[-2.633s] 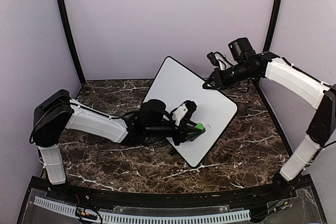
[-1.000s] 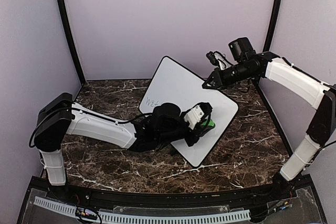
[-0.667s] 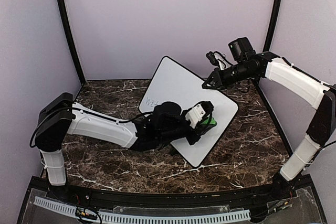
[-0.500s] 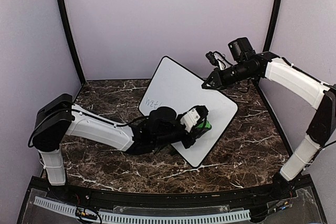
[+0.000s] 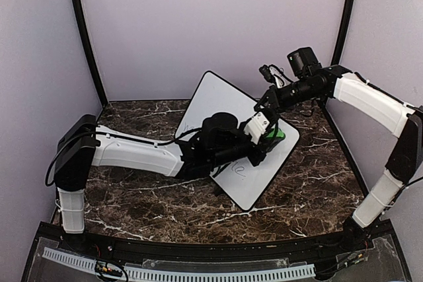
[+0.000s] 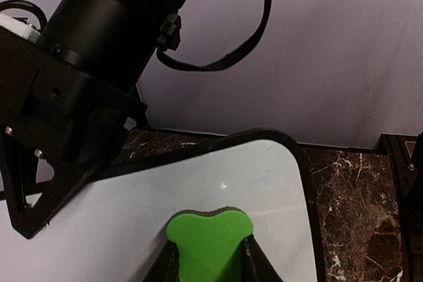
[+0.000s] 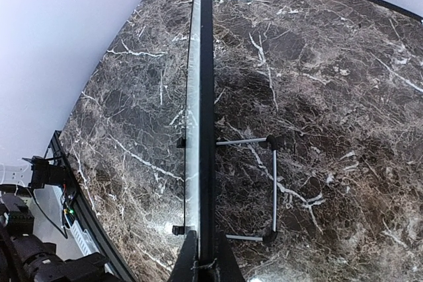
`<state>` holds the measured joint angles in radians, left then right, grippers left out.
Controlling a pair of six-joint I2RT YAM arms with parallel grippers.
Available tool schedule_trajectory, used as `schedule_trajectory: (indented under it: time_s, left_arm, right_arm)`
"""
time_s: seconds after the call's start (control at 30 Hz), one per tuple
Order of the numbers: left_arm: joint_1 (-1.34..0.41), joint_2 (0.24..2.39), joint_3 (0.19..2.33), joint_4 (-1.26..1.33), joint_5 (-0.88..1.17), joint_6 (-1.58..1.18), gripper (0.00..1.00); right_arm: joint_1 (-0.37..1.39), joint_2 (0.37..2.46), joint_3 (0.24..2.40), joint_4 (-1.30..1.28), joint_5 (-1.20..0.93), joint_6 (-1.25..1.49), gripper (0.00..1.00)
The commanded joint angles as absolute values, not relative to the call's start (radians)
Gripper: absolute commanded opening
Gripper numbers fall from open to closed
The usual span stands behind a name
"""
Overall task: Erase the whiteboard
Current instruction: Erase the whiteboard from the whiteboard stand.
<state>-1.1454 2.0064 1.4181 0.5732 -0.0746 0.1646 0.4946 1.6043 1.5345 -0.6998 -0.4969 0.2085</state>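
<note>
1. From the left, across the dark marbled stone counter (image 5: 132, 189): a firm pinch by the left fingers (image 5: 266, 140) on the small green eraser block (image 6: 210, 236); eraser set against the board's right part, near a rounded corner.
2. Mid-counter, leaning back on a thin wire stand (image 7: 273, 170): the large flat white rectangular whiteboard with thin black frame (image 5: 225, 100); tilted, and turned cornerwise to the arms.
3. At the board's upper right edge: right fingers (image 5: 263, 104) clamped shut on the black frame; nothing else in them.
4. Probably light, stiff and slick-faced; likely to tip or slide on that stand under a sideways push; best held by the frame edge, as at present, never by the writing face.
5. Mostly clean white; faint dark marker strokes (image 5: 236, 173) on the lower part, below the left arm; anything under the arm hidden.
</note>
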Motion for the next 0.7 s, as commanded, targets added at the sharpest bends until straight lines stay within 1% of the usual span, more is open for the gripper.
schedule_trajectory:
  time_s: [0.0,0.1,0.3,0.67]
  left_arm:
    - [-1.081,2.116,1.515,0.429,-0.082,0.111,0.00]
    - [-1.077,2.139,1.560,0.407,-0.082,0.101,0.00]
    - [-1.087,2.135,1.542,0.408,-0.036,0.091,0.00]
    - [-1.173,2.130,1.548,0.414,-0.028,0.116,0.00]
  right_arm:
    - [0.554,1.606,1.528,-0.722,-0.537,0.219,0.00]
    - [0.555,1.605,1.529,-0.723,-0.538,0.219,0.00]
    - [0.555,1.603,1.526,-0.721,-0.535,0.218,0.00]
    - [0.555,1.607,1.530,-0.724,-0.532,0.218,0.00]
